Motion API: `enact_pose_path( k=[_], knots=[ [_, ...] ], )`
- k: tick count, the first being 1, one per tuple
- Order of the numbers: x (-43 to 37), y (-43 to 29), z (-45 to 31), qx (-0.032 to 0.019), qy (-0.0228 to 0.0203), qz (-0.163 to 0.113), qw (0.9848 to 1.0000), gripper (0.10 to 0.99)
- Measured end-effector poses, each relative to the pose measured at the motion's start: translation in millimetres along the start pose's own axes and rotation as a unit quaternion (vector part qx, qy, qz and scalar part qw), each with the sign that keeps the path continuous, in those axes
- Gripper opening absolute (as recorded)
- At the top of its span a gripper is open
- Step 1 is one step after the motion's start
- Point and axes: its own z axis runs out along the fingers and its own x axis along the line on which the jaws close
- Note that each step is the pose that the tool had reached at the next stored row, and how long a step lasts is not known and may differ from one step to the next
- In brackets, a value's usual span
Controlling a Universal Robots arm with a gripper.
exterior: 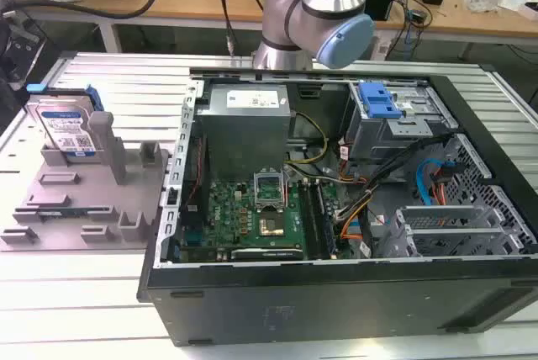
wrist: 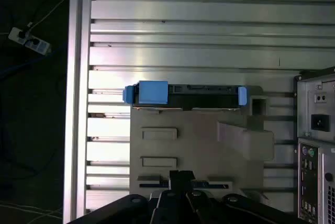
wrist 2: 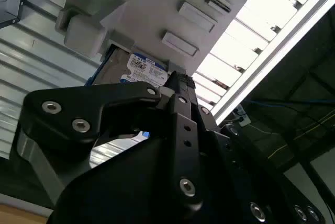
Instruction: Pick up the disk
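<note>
Disk (exterior: 67, 129) upright in grey tray (exterior: 50, 209), lower edge hidden; gripper (wrist: 180, 174) apart, opening indiscernible.

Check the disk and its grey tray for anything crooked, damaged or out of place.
Nothing stands out. The disk stands on edge in its slot in the grey tray, lined up with the tray's edge. The tray lies flat on the table beside the open computer case.

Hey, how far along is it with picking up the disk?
Nothing done yet: the disk stands upright in the tray, ungripped. In hand: the gripper hangs over the tray, apart from the disk. Left: the whole pickup.
</note>
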Motion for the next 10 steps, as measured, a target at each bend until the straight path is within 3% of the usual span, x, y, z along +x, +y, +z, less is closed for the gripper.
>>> enact_pose_path(
  k=[10],
  knots=[
    [0.0, 0.0, 0.0, 0.0, 0.0, -0.002, 1.0, 0.106]
  ],
)
